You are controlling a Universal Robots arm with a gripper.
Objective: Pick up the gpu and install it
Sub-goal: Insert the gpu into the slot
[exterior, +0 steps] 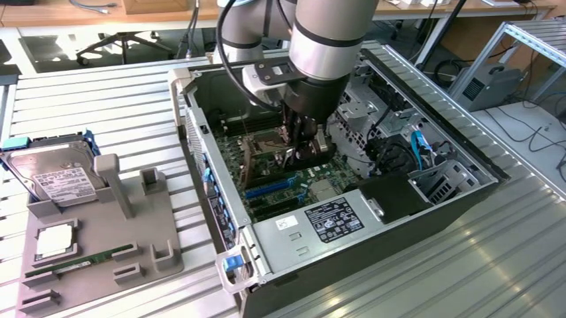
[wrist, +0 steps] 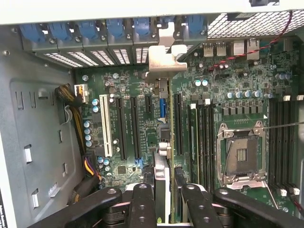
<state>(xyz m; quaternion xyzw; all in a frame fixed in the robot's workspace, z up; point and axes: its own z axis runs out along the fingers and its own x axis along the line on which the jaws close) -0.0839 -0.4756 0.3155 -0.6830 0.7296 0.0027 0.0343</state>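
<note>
The work surface is a ribbed metal table (exterior: 495, 265), with desks and cabling running behind it. At the exterior view's left, a grey parts holder (exterior: 93, 255) is carrying a hard drive (exterior: 55, 173), a CPU (exterior: 55, 241) and a RAM stick (exterior: 81, 262); its upright slots are standing vacant. Moving right, the open computer case (exterior: 292, 245) is lying on its side with the motherboard (wrist: 228, 90) exposed. The arm is reaching down into the case, and the gripper (wrist: 167, 190) is clamping its fingers (wrist: 142, 199) onto the upper edge of the gpu (wrist: 170, 118), which is standing on edge above the expansion slots (wrist: 127, 128). The card's silver bracket (wrist: 164, 59) is sitting close to the case's rear slot openings (wrist: 95, 57).

Judgement: the seating step is in hand. To do it well, the card edge should be running parallel over one slot, the bracket should be sliding into its rear opening, and pressure should be going straight down. Whether the connector is already engaging cannot be determined.
</note>
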